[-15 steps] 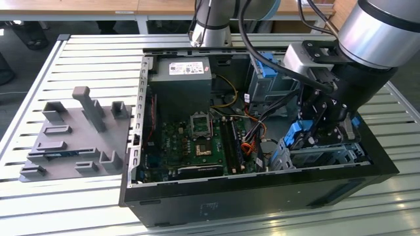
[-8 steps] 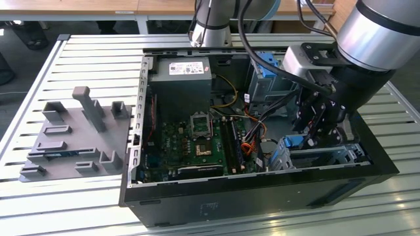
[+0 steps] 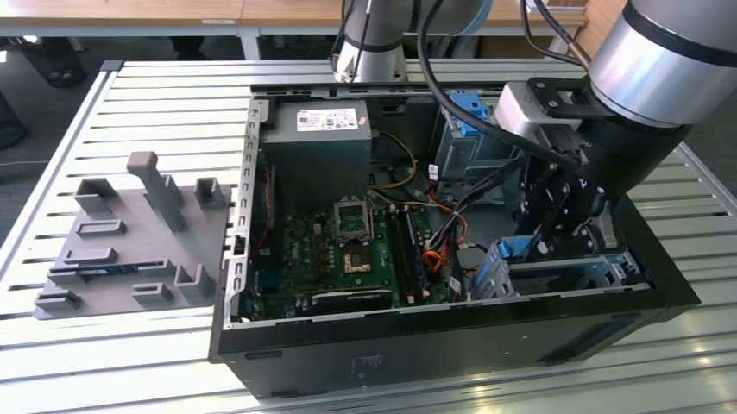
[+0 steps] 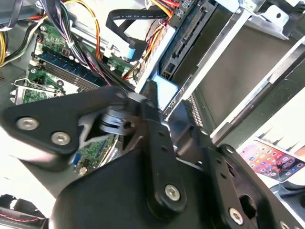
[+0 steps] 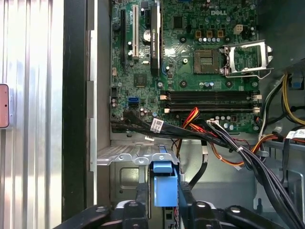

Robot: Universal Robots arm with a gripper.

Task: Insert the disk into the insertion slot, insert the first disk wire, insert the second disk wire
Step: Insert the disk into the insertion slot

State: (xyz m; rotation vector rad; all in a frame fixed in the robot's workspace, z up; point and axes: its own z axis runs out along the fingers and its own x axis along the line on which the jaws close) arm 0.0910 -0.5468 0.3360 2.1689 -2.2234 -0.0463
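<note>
The two black fingers [image 5: 143, 200] are closing on the blue carrier frame of the disk [image 5: 165, 186], one finger on each side of it, at the bottom centre of the first wrist view. In the exterior view the disk is at the lower right of the frame, in the insertion slot [image 3: 570, 274], the low perforated metal cage in the near right corner of the open computer case [image 3: 461, 345]. How far the disk has gone into the slot cannot be told. Just above the fingers in the first wrist view a bundle of black, red and orange wires [image 5: 228, 138] crosses the case, and past them the green motherboard [image 5: 190, 62] fills the upper half. The arm [image 3: 657, 69] comes down from the upper right corner of the exterior view. The case lies on its side on a slatted silver metal surface [image 3: 150, 95]. At the left of that frame a grey fixture plate [image 3: 127, 241] with upright blocks rests on the same surface, well apart from the fingers. Along the top edge stand wooden desks [image 3: 173, 10] over a dark floor.
</note>
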